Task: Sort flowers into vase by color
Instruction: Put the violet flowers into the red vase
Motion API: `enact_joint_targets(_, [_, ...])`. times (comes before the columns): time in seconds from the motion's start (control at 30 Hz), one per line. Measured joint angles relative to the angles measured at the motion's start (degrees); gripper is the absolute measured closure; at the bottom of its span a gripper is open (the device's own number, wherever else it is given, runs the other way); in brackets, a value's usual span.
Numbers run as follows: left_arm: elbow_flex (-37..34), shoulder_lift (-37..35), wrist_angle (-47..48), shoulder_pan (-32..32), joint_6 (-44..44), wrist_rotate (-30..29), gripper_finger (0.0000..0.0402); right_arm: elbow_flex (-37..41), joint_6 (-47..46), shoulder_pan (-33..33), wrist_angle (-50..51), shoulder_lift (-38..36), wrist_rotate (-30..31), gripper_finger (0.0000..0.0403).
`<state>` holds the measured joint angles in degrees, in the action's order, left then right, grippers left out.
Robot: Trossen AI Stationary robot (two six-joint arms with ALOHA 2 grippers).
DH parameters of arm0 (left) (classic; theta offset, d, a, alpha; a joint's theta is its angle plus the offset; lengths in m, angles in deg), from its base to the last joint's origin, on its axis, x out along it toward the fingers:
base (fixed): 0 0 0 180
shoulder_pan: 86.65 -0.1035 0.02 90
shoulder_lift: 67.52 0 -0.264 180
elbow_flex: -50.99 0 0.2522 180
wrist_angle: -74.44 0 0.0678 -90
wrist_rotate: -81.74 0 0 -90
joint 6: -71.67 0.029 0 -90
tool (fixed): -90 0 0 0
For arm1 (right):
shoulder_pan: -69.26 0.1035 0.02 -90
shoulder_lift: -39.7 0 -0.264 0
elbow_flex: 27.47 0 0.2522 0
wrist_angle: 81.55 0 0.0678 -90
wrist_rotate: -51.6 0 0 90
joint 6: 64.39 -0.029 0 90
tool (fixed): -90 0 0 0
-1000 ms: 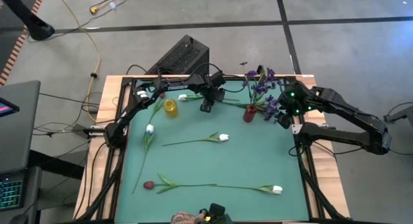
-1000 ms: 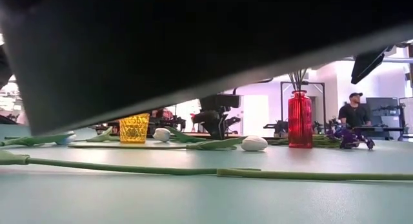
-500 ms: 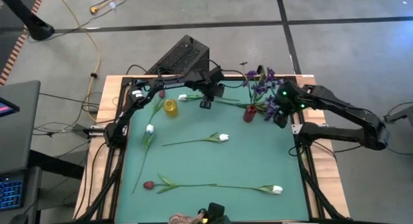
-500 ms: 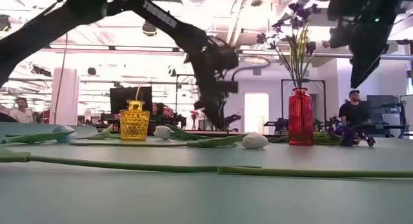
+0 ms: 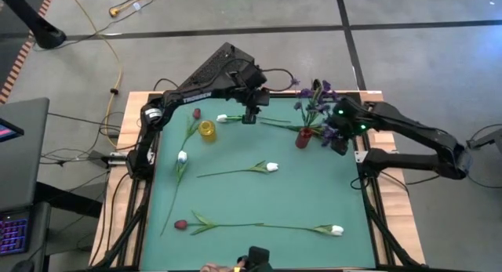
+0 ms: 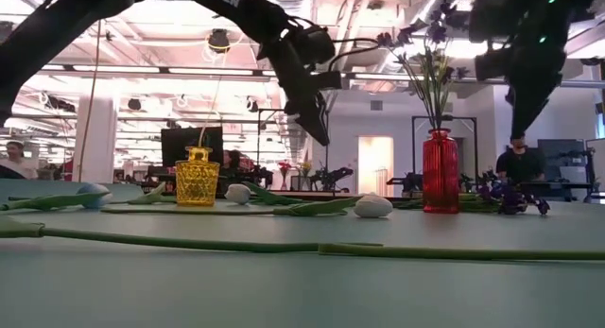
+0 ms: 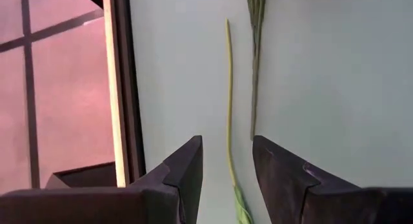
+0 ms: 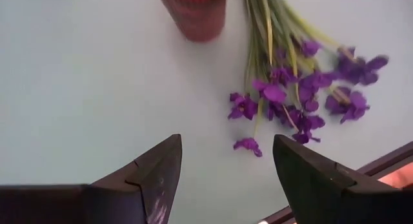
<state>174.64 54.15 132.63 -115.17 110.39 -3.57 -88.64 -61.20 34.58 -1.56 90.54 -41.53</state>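
A red vase (image 5: 303, 137) holding purple flowers (image 6: 430, 54) stands at the far right, and a yellow vase (image 5: 206, 130) at the far left. More of the purple spray (image 8: 290, 95) lies on the table beside the red vase. My right gripper (image 8: 226, 146) hangs open above it. My left gripper (image 5: 249, 117) is open and raised near the far edge, over the thin stem (image 7: 228, 88) of a white tulip (image 5: 222, 117) lying flat. White tulips (image 5: 271, 168) and dark red tulips (image 5: 180, 224) lie across the mat.
A further white tulip (image 5: 336, 230) lies near the front edge, another (image 5: 182, 156) near the left edge, and a dark red one (image 5: 196, 113) behind the yellow vase. The black table frame (image 7: 122, 88) runs close past my left gripper. People stand in the room beyond.
My left gripper has risen from just above the table by the white tulip's stem to well above it, empty, with its fingers the same distance apart. The stem has stayed on the table. My right gripper has shifted slightly toward the red vase.
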Motion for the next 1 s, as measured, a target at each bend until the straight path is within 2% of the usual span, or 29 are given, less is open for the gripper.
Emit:
enact_joint_targets(0.07, [0.0, 0.0, 0.2, -0.2, -0.2, 0.0, 0.0277, -0.5, -0.1, 0.6, 0.2, -3.6, -0.8, 0.0132])
enact_joint_targets(0.23, [0.0, 0.0, -0.1, -0.4, -0.3, 0.0, 0.0277, -3.6, -2.1, 0.4, -0.8, -12.4, -7.5, 0.0132])
enact_joint_targets(0.37, [0.0, -0.5, 0.0, -0.6, -0.2, -1.8, 0.0277, -7.3, -4.9, 0.4, -8.4, -16.4, -7.4, 0.0132])
enact_joint_targets(0.47, [0.0, -2.2, 0.2, -0.7, -0.3, -3.1, 0.0277, -10.9, -8.0, 0.0, -15.3, -16.3, -3.8, 0.0132])
enact_joint_targets(0.57, [0.0, -4.2, 0.3, -0.8, -1.1, -3.1, 0.0277, -14.4, -9.6, -2.1, -21.4, -13.8, 1.7, 0.0133])
enact_joint_targets(0.63, [0.0, -5.6, 0.3, -0.8, -2.0, -3.1, 0.0277, -16.6, -9.4, -4.4, -25.0, -11.2, 3.3, 0.0133])
enact_joint_targets(0.9, [0.0, -9.5, 0.4, -0.6, -4.6, -2.4, 0.0277, -24.5, -10.4, -15.1, -33.5, 2.6, 2.7, 0.0133])
enact_joint_targets(1.0, [0.0, -11.2, 0.7, -0.4, -5.3, -2.3, 0.0277, -28.3, -10.6, -20.4, -33.4, 9.0, -0.3, 0.0133])
